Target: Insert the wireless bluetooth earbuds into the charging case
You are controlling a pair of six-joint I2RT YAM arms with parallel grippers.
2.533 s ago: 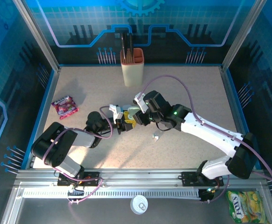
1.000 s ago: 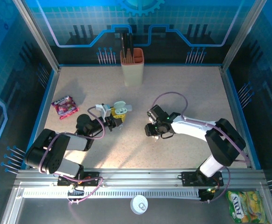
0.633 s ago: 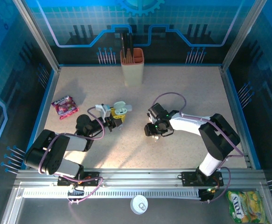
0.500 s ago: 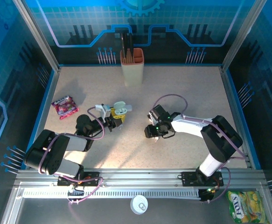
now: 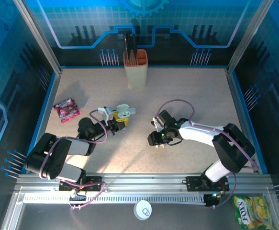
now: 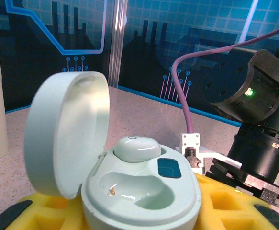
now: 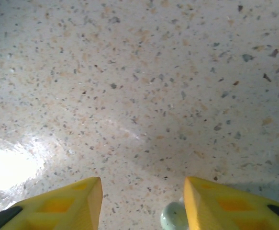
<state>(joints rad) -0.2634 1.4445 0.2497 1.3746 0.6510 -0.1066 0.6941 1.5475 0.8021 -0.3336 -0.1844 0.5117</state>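
My left gripper (image 5: 117, 123) is shut on the pale green charging case (image 6: 144, 191), gripping its base between yellow pads. The lid (image 6: 65, 132) stands open to the left. One earbud (image 6: 138, 148) sits in the far socket, and the near socket (image 6: 144, 194) is empty. In the top view the case (image 5: 123, 112) is left of centre. My right gripper (image 5: 157, 141) hangs low over the table, open. A second loose earbud (image 7: 173, 216) lies on the table between its fingers, close against the right finger (image 7: 225, 201). The left finger (image 7: 67, 203) is well apart from it.
A beige holder with dark tools (image 5: 135, 68) stands at the back. A pink snack packet (image 5: 66, 109) lies at the left. Outside the near rail are a white round lid (image 5: 142, 209) and a yellow packet (image 5: 253, 211). The right arm's wrist (image 6: 259, 143) looms right of the case.
The right gripper left the case, swung right and came down over the loose earbud, edging nearer in the last second. The left gripper drew the open case slightly left, then held still.
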